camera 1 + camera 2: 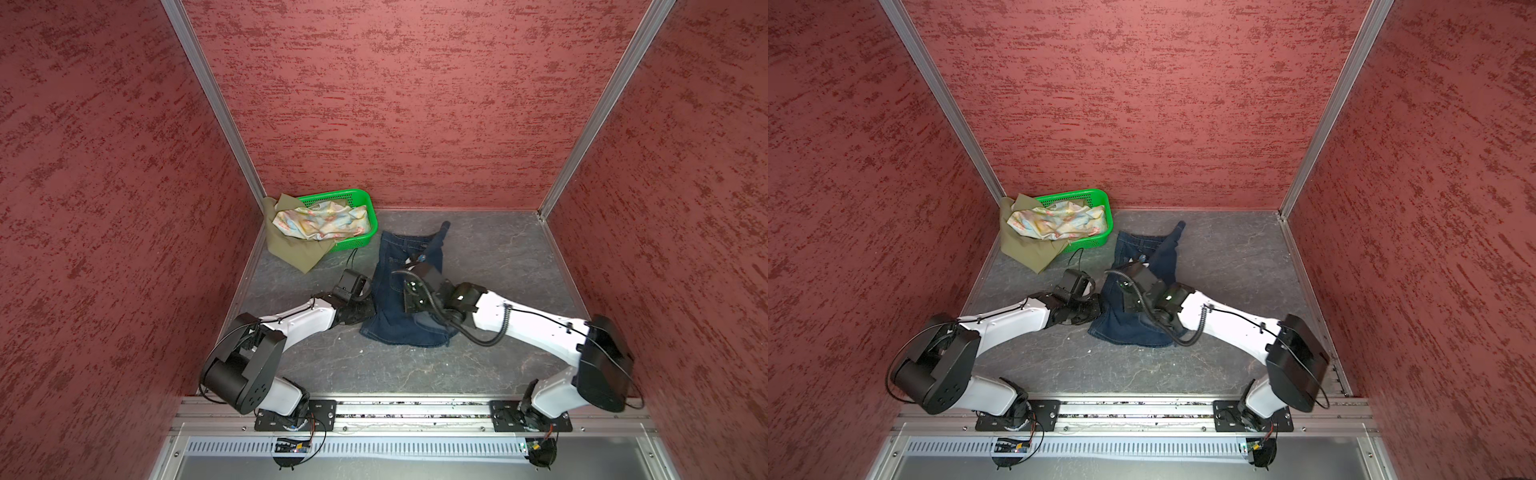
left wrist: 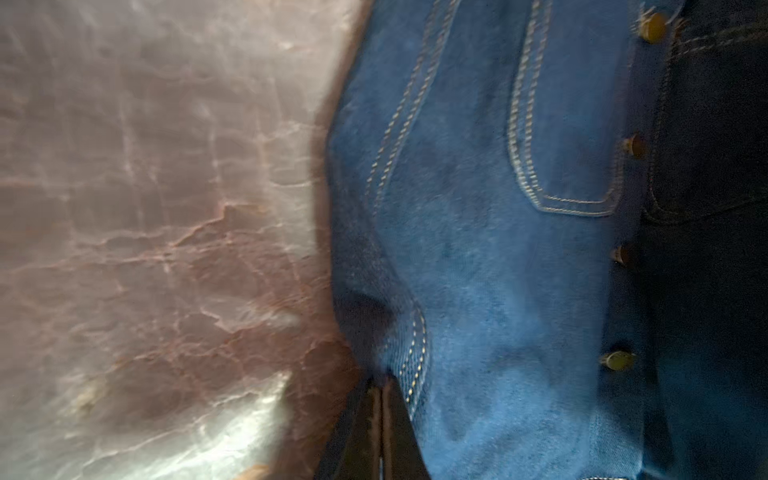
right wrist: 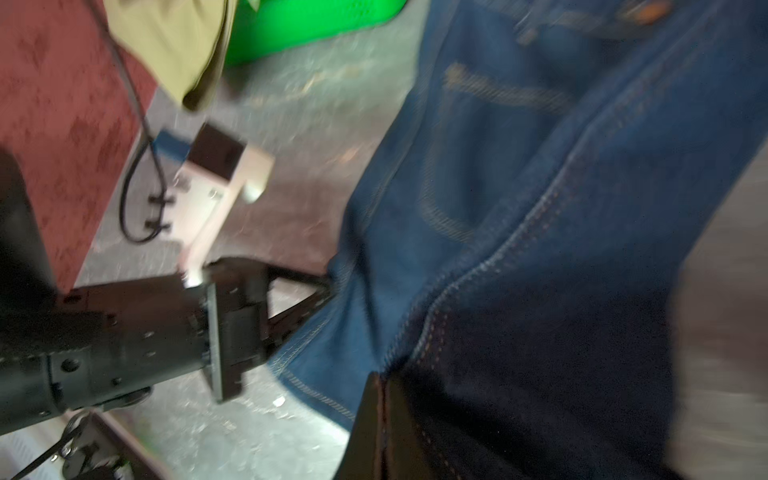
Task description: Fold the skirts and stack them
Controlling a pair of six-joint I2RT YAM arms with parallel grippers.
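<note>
We find the left gripper (image 2: 380,388) with its jaws clenched on the side edge of the denim skirt (image 1: 390,299), just where a double-stitched seam curls over the tips. The right wrist view shows this pinch from the side, low over the tabletop (image 1: 503,266). The right gripper (image 3: 383,388) has its jaws clenched as well, grasping a dark fold of the same skirt along a stitched seam. The cloth climbs away from that grip as a ridge.

In both top views the denim skirt lies near the middle of the tabletop, between the two arms. A narrow tail of cloth points toward the back wall (image 1: 415,104), and the wide edge faces the front rail (image 1: 415,409).

Further out, the green basket (image 1: 361,198) sits in the back left corner. The floral skirt (image 1: 320,222) is heaped inside it. The olive skirt (image 1: 291,245) spills over its rim, and one corner reaches the tabletop. The basket's near corner stands close to the denim skirt's far edge, but the two are apart.

To the right of the denim skirt, bare tabletop runs through to the right wall (image 1: 665,208). Between the wide edge and the front rail lies another bare band, flanked by the two forearms. On the left, only a slim strip separates the olive corner from the left wrist.
</note>
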